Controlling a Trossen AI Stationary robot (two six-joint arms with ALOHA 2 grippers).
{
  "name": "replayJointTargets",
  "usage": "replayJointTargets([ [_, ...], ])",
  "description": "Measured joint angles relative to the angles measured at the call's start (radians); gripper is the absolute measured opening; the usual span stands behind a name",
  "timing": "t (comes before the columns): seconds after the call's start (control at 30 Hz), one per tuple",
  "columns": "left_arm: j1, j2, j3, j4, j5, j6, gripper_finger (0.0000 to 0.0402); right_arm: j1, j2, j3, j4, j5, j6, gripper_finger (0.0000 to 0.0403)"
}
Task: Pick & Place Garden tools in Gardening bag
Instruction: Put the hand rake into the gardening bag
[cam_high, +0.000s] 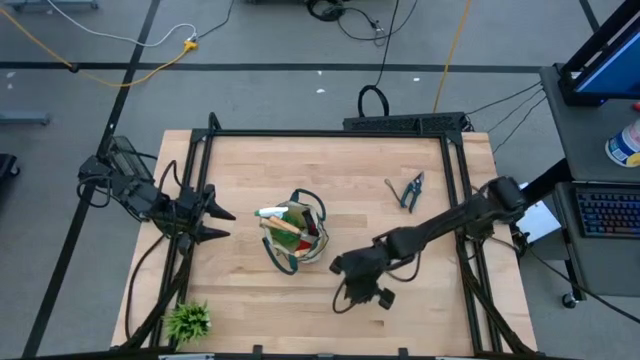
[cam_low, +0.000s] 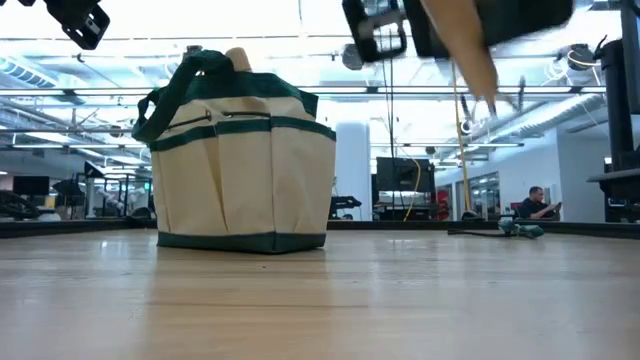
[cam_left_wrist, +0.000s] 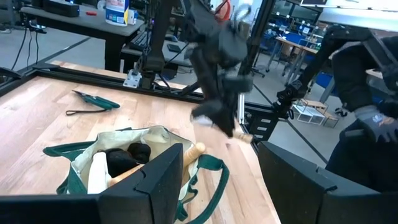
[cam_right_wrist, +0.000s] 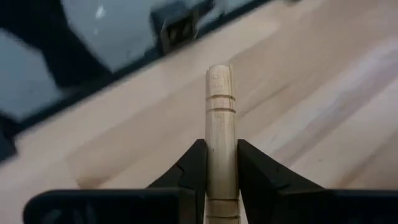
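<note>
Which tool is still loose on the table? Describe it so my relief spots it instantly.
Start at the beige gardening bag mid-table, then look toward the table's far right corner. There the pruning shears lie flat on the bare wood, blades slightly parted. Unlike the wooden-handled tool clamped in the right gripper, they are dark metal with green grips and nothing touches them.

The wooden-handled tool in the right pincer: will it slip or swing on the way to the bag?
The wooden handle looks round and smooth, so it may twist. The right pincer grips it on two narrow sides only. It looks stiff, so it probably won't droop.
</note>
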Motion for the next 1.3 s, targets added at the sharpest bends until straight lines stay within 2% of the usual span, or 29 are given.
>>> replayJointTargets([
  [0.17, 0.000, 0.000, 0.000, -0.001, 0.000, 0.000, 0.0216, -0.010, -0.104, 0.001, -0.012, -0.009, 0.128, 0.0058],
  [0.23, 0.000, 0.000, 0.000, 0.000, 0.000, -0.014, 0.0216, -0.021, -0.136, 0.001, -0.010, -0.045, 0.197, 0.0058],
  [0.4, 0.000, 0.000, 0.000, 0.000, 0.000, -0.076, 0.0216, -0.059, -0.179, 0.002, -0.007, -0.176, 0.435, 0.0058],
  [0.57, 0.000, 0.000, 0.000, 0.000, 0.000, -0.135, 0.0216, -0.093, -0.177, 0.002, -0.008, -0.370, 0.644, 0.0058],
  [0.87, 0.000, 0.000, 0.000, 0.000, 0.000, -0.146, 0.0216, -0.144, -0.178, 0.002, 0.021, -0.601, 0.831, 0.0058],
  [1.03, 0.000, 0.000, 0.000, 0.000, 0.000, -0.121, 0.0216, -0.187, -0.178, 0.002, 0.216, -0.689, 0.938, 0.0058],
  [1.2, 0.000, 0.000, 0.000, 0.000, 0.000, -0.118, 0.0216, -0.265, -0.178, 0.002, 0.589, -0.711, 1.134, 0.0058],
  [1.3, 0.000, 0.000, 0.000, 0.000, 0.000, -0.118, 0.0216, -0.320, -0.178, 0.003, 0.787, -0.680, 1.240, 0.0058],
])
